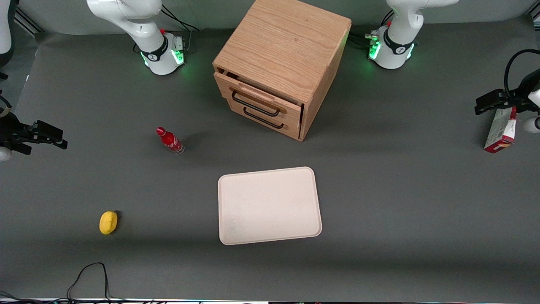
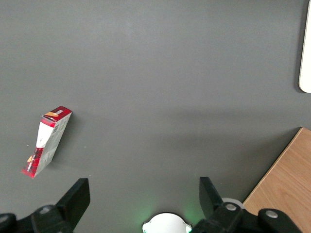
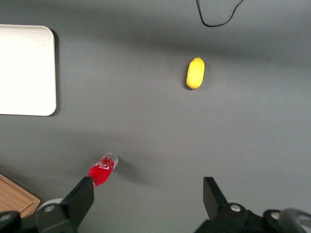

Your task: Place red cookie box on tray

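Observation:
The red cookie box (image 1: 500,131) stands on edge on the grey table, far toward the working arm's end; it also shows in the left wrist view (image 2: 47,141). My left gripper (image 1: 481,105) hangs high above the table, well above the box. In the left wrist view the gripper (image 2: 143,194) is open and empty, and the box lies off to one side, not between the fingers. The pale beige-pink tray (image 1: 270,204) lies empty near the table's middle, nearer the front camera than the cabinet; a corner of it shows in the left wrist view (image 2: 306,58).
A wooden drawer cabinet (image 1: 280,63) stands at mid-table with its top drawer slightly open. A small red bottle (image 1: 170,140) and a yellow lemon-like object (image 1: 108,222) lie toward the parked arm's end. A black cable (image 1: 90,274) loops at the front edge.

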Controlling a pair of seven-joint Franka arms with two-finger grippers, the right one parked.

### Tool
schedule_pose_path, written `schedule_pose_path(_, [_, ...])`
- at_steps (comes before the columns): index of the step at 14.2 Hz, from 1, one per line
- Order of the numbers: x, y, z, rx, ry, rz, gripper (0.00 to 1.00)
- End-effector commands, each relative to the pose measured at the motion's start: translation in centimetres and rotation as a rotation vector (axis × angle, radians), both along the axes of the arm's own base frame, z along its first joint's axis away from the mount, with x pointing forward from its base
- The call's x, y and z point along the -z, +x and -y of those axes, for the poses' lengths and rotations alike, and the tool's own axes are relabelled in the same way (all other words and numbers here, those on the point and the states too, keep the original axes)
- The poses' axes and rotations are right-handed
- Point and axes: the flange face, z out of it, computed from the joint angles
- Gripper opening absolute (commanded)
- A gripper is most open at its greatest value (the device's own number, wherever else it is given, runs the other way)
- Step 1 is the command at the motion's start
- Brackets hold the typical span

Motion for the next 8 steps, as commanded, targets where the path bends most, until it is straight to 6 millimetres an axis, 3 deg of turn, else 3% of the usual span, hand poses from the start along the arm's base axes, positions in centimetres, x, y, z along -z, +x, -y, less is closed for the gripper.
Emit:
schedule_pose_path(1, [-0.63,0.13,-0.25,-0.007,-0.015,-0.023,1.0])
schedule_pose_path(5, [-0.2,0.22,-1.04,-0.016,-0.027,-0.033,1.0])
schedule_pose_path(8, [-0.32,0.22,-0.53,-0.009,-0.02,-0.033,1.0])
